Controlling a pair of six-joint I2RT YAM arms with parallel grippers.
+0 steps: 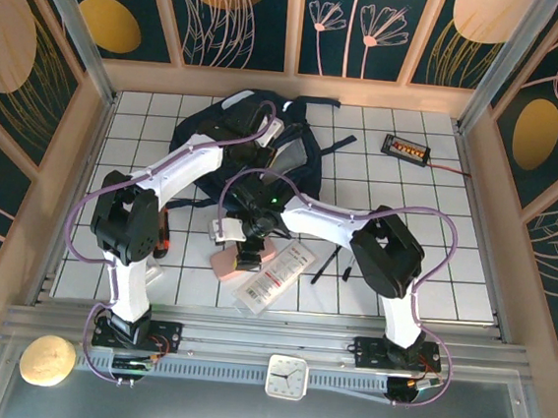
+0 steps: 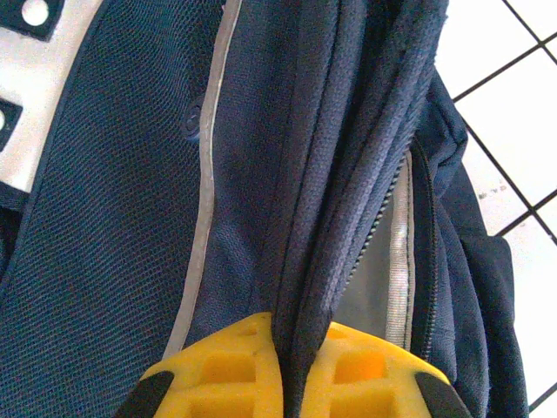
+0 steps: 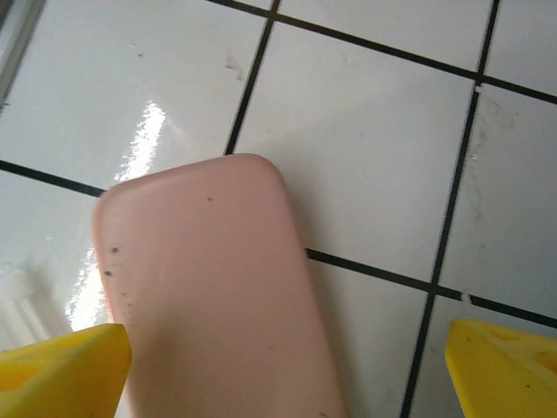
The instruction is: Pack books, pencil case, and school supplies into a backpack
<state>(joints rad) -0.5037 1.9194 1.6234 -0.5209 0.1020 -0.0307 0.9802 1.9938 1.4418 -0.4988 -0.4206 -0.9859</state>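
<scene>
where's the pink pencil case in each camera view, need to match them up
top external: pencil case lies front middle on the table, left of the white booklet, under the right claw
right wrist: lower left of centre, between the open claw's yellow fingers
left wrist: looks at the backpack, a fold pinched in the left claw
shared landmark: the table's white tiles and dark grid lines, top right in the left wrist view
</scene>
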